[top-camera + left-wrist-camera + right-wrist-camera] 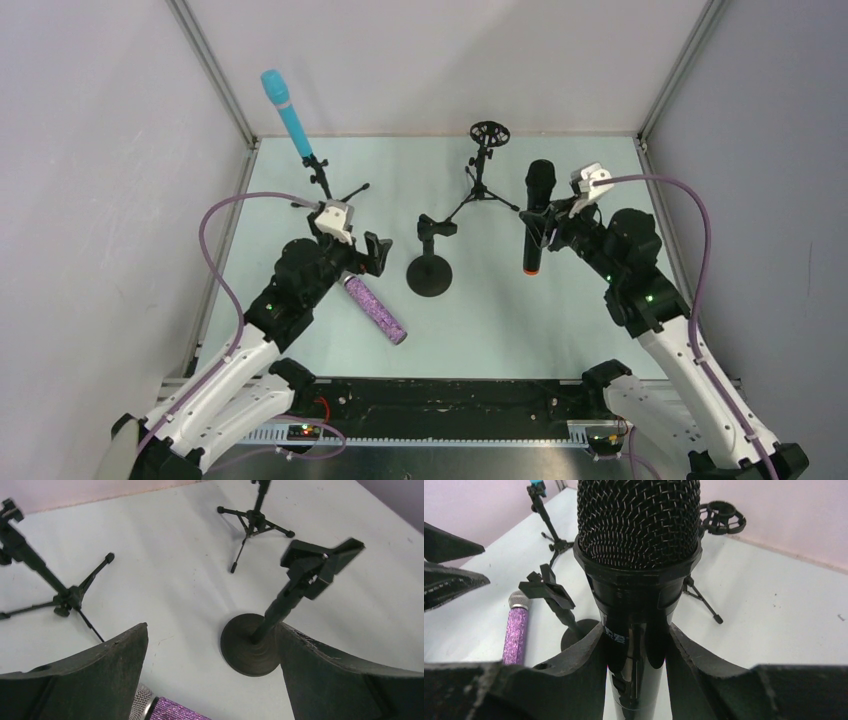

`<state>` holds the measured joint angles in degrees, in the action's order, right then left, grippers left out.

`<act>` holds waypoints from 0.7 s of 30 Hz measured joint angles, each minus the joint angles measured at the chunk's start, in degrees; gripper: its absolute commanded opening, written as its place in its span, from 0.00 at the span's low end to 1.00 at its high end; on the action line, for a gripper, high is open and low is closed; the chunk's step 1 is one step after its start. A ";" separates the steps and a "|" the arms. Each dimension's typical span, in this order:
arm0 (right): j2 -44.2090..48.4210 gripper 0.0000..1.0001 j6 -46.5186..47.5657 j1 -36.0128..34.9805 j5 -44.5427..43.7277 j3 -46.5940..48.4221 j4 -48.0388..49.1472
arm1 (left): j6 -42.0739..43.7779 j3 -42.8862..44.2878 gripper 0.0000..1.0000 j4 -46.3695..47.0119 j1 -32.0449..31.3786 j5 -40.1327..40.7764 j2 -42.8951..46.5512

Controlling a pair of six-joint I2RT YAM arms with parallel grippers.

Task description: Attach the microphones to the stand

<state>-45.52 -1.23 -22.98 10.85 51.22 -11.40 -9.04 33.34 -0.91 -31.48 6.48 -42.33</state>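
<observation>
the right claw [545, 225] is clamped around the black microphone [539, 188], holding it roughly upright with the mesh head up and the orange end toward the counter [500, 320]. the left claw [360, 258] stands wide open, gripping nothing. the purple microphone [377, 310] lies flat just below it, silver head nearest its fingers. a round-base stand [430, 272] stands between the two claws. beyond the left claw, the turquoise microphone [287, 110] sits on a tripod stand [320, 182]

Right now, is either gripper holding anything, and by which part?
The right gripper clamps the black microphone by its handle, below the mesh head. The left gripper is open and holds nothing.
</observation>
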 measured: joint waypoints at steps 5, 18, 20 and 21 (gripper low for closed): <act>2.36 0.00 -0.11 0.42 -0.22 -1.81 3.78 | 7.26 0.00 1.00 0.00 0.00 -6.43 -0.04; 0.26 0.00 -2.27 0.87 3.65 -4.13 5.62 | 14.12 0.00 1.00 -3.74 -0.02 -19.23 -8.04; -0.26 0.00 -2.84 0.90 4.31 -4.68 5.77 | 14.34 0.00 1.00 -4.39 0.00 -20.70 -9.42; -0.48 0.00 -3.10 0.90 4.70 -4.92 5.84 | 14.67 0.00 1.00 -4.63 0.00 -21.18 -9.88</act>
<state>-46.00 -4.34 -22.09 15.55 46.30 -5.56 5.63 33.34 -5.54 -31.48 -14.70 -52.21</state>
